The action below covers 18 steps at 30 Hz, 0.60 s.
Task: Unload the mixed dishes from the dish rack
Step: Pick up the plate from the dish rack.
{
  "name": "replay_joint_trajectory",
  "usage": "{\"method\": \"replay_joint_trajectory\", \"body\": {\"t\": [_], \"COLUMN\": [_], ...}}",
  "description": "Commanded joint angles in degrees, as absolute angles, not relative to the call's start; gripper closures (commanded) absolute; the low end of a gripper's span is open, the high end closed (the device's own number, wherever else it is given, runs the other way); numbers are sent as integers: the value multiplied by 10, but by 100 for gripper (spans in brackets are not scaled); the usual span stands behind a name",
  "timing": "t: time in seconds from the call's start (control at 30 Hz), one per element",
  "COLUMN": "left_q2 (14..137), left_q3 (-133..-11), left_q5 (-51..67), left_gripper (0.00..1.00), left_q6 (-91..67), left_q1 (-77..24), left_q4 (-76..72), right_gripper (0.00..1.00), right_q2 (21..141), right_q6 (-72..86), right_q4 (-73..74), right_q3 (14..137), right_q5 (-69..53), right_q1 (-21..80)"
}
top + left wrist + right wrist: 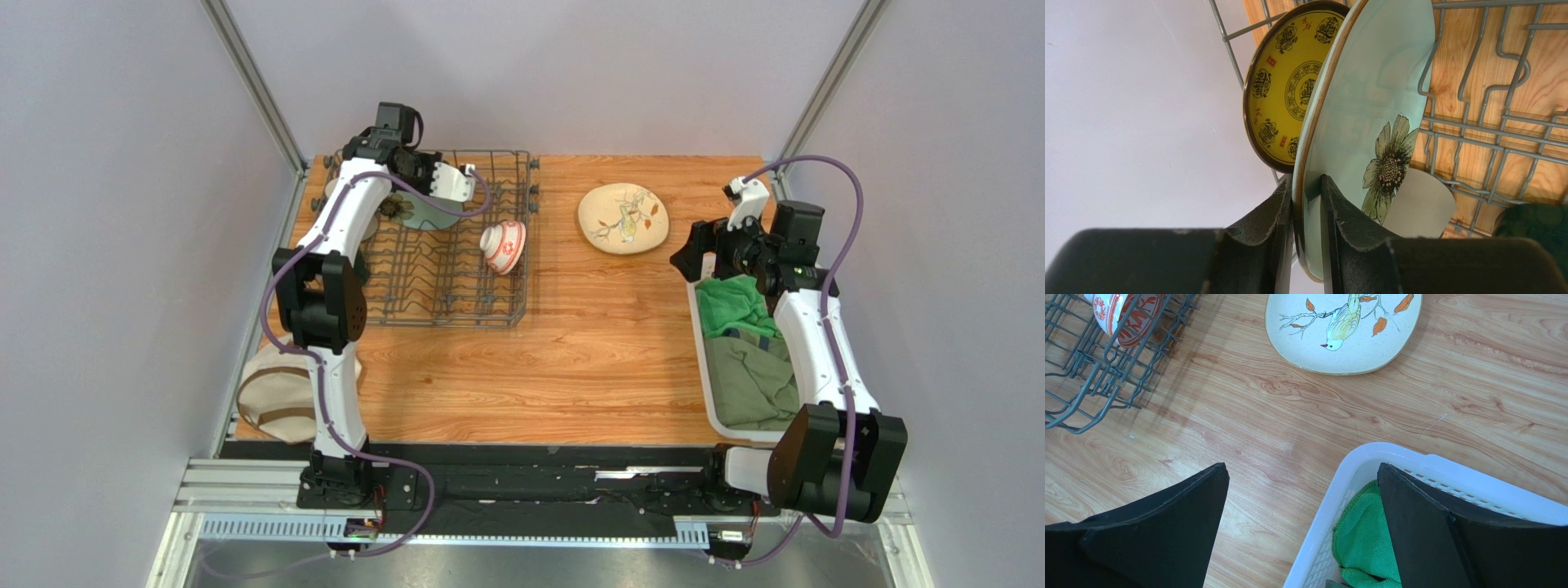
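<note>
The grey wire dish rack (454, 276) stands at the back left of the table. My left gripper (1308, 202) is shut on the rim of the pale green flowered plate (1370, 104), which stands upright in the rack (1475, 92). The yellow-and-dark patterned plate (1287, 79) stands just behind it. The beige cup (1419, 208) and the dark green mug (1536, 223) lie beyond. The red-and-white bowl (503, 243) sits tilted at the rack's right side. The cream plate (623, 217) lies flat on the table. My right gripper (1303, 484) is open and empty above the basket's corner.
A white slotted basket (709, 368) with green cloths (742, 312) stands at the right edge, under my right arm. A cream round thing with brown trim (276, 392) lies on the table's front left corner. Bare wood lies between rack and basket.
</note>
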<state>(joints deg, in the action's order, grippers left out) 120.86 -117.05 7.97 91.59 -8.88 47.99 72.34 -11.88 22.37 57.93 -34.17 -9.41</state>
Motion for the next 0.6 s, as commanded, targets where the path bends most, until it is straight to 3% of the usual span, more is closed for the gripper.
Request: {"method": "replay_joint_trajectory", "body": {"t": [0.0, 0.57], "left_q2": [1199, 1174], "left_q3": [-1187, -1207], "left_q5": [52, 28], "left_gripper": [100, 100], "left_q6": [891, 805], "left_q1": [-82, -86], "left_q4": [531, 548], "right_gripper": [4, 4], "right_q2": [722, 714], "right_q6": [-125, -122], "right_q4": [196, 198], "right_q3": [577, 577], "right_q5": [-356, -370], "right_q1": [-92, -91]}}
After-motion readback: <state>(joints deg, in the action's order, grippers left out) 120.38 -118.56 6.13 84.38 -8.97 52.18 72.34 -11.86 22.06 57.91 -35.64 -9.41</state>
